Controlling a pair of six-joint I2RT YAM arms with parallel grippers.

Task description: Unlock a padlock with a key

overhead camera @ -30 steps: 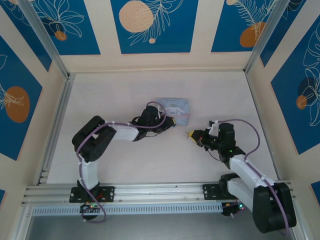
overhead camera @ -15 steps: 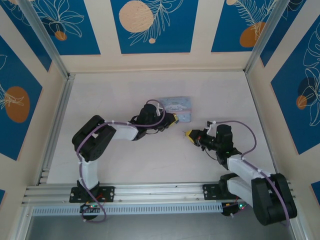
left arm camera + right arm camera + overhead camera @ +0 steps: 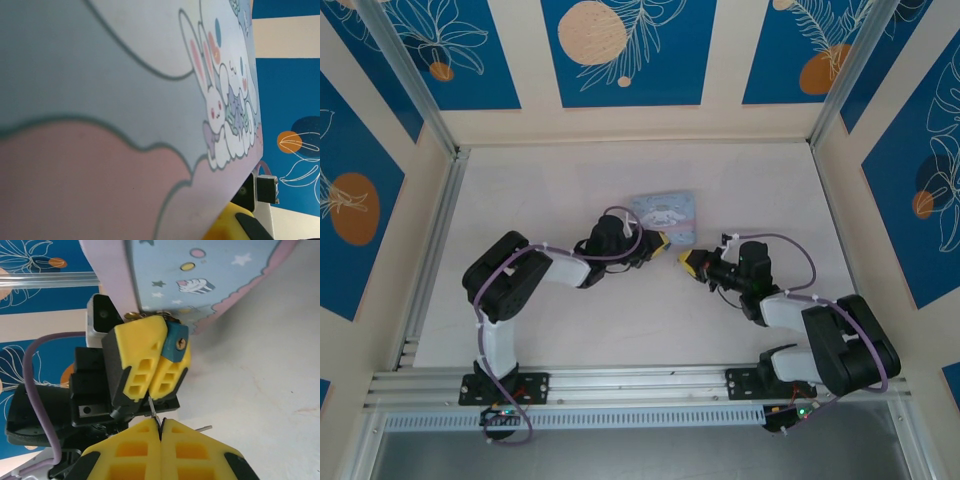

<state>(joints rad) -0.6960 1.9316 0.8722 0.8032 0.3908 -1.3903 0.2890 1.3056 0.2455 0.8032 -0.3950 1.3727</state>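
Nearest to the robot is the right gripper (image 3: 686,261) (image 3: 161,422). Its two chunky yellow fingers (image 3: 131,450) are pressed tight together. They pinch a tiny thin grey metal key (image 3: 153,411). The key sticks up out of the fingertips and points at the other arm.

Just past it is the left gripper (image 3: 663,240) (image 3: 162,350). It also has yellow fingers on a black body. These fingers are squeezed around a very small dark blue metal padlock (image 3: 176,342). The padlock sits right at the fingertips. Its little round gold keyhole faces the right wrist camera. The key is close to the padlock but does not touch it. The key tip is lower than the keyhole in the right wrist view, in front of the left fingers.

Right behind the left gripper is a pale blue rectangular tin (image 3: 665,210) (image 3: 125,100) (image 3: 210,270). It has a wavy pink edge and white cartoon bunnies on it. I cannot tell if the padlock hangs on the tin. The tin rests on the pale cream table (image 3: 570,180).

Thin purple cables (image 3: 520,262) run along both arms.

Farthest away is the back wall (image 3: 620,50). It has dark blue panels with white leaf drawings and orange circles.
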